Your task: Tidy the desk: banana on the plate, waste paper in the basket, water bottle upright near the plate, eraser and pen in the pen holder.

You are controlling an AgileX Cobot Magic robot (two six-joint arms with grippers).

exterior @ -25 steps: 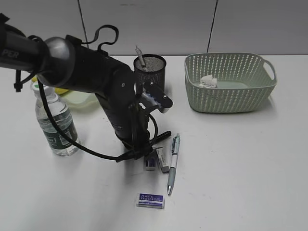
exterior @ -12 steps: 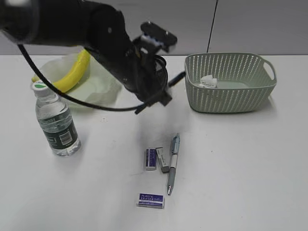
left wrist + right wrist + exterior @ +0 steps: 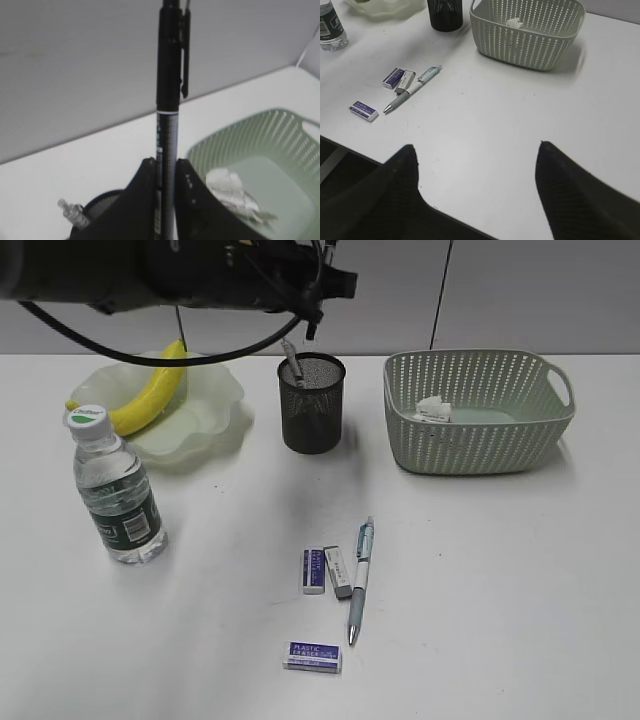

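Note:
My left gripper (image 3: 166,162) is shut on a black pen (image 3: 169,75), which stands upright between the fingers. In the exterior view the left gripper (image 3: 316,288) hangs at the top, above the black mesh pen holder (image 3: 312,408), which has one pen (image 3: 292,352) in it. A grey-blue pen (image 3: 359,578) and three erasers (image 3: 313,570) (image 3: 339,571) (image 3: 312,656) lie on the table. The banana (image 3: 150,400) lies on the pale green plate (image 3: 215,418). The water bottle (image 3: 115,490) stands upright. Waste paper (image 3: 433,408) lies in the green basket (image 3: 480,440). My right gripper (image 3: 476,150) is open and empty.
The right wrist view looks over the table's front edge, with the basket (image 3: 527,40), the grey-blue pen (image 3: 412,89) and the erasers (image 3: 364,111) beyond it. The basket and its paper (image 3: 227,187) also show in the left wrist view.
My left arm has risen from low over the erasers and swung back and up, to above the pen holder. The plate and banana are now uncovered.

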